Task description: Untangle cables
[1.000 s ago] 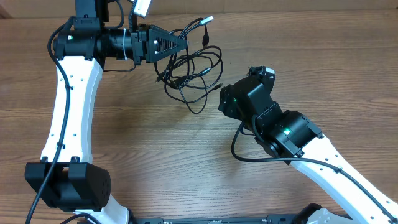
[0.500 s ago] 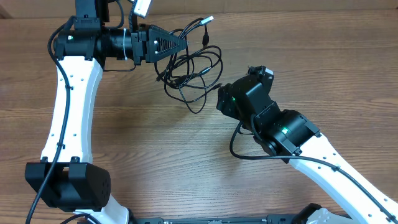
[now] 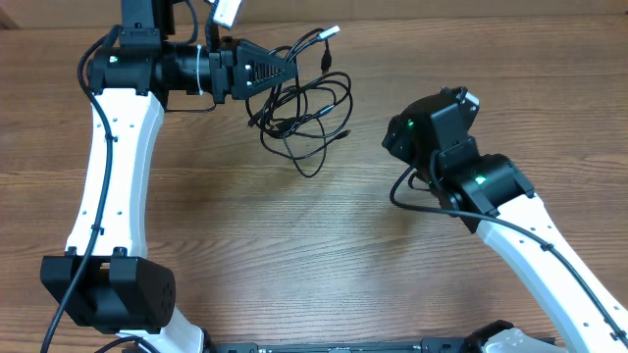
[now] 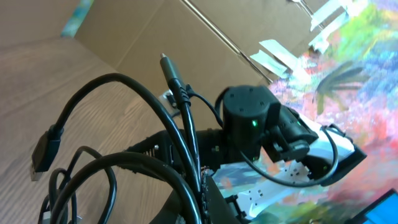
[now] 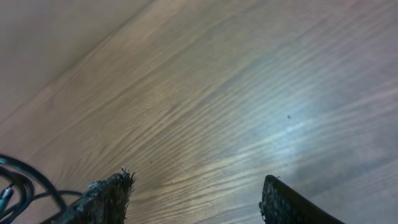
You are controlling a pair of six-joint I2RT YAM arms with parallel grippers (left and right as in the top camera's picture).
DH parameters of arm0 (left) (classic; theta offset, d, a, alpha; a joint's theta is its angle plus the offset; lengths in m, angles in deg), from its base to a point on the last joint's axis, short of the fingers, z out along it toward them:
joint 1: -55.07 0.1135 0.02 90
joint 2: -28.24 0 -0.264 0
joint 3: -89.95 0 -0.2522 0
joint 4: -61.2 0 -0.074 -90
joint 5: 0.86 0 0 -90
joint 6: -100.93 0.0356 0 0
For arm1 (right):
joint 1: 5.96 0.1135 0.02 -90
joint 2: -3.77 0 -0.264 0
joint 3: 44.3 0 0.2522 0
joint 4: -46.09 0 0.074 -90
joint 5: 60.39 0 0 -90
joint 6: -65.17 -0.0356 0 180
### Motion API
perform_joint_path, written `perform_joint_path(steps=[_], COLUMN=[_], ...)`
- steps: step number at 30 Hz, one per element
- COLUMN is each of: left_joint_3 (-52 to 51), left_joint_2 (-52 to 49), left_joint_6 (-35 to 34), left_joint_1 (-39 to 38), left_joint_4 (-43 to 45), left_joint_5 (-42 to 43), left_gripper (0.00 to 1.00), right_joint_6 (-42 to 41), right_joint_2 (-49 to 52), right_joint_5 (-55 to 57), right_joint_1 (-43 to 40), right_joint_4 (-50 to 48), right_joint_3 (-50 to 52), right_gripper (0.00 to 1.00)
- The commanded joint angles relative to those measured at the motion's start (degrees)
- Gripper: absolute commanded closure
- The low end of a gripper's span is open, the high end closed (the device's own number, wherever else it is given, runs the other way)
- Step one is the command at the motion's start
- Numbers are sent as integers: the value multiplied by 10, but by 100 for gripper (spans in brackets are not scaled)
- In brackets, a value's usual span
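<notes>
The cables (image 3: 306, 110) are a tangle of thin black cords at the table's back centre, with a silver-tipped plug (image 3: 328, 32) sticking up to the right. My left gripper (image 3: 283, 71) is shut on the tangle's upper left strands. In the left wrist view the cords (image 4: 149, 140) loop across the jaws (image 4: 204, 198), and a plug (image 4: 46, 148) hangs at the left. My right gripper (image 3: 400, 130) is open and empty, to the right of the tangle and apart from it. Its fingers (image 5: 196, 186) frame bare wood, with cable strands (image 5: 13, 180) at the lower left.
A cardboard wall (image 4: 143, 37) runs along the table's back edge. A white camera is mounted on the left wrist. The right arm's own thick wire (image 3: 417, 191) loops beside its wrist.
My right gripper has drawn back to the right and up, away from the tangle's right side. The left gripper and the cables have hardly moved.
</notes>
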Motion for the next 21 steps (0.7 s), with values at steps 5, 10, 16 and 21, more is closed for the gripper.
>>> perform_joint_path(steps=[5,10,16,21], left_joint_3=[10,10,10,10], left_joint_2=[20,20,20,20], left_joint_6=[122,121,121,121], left_joint_1=[-31,-50,-54,-54], left_joint_4=[44,123,143,144], left_joint_5=[23,23,23,23], left_gripper=[96,96,96,96], right_joint_6=[123,138,151,151], right_joint_2=[1,1,1,1], right_joint_5=[-109,-108,-108,-104], right_joint_1=[-7,-7,-7,-7], right_joint_4=[-16,-20,-20,-20], right_joint_3=[-4,-4,-4,-4], right_gripper=[32,31,31,32])
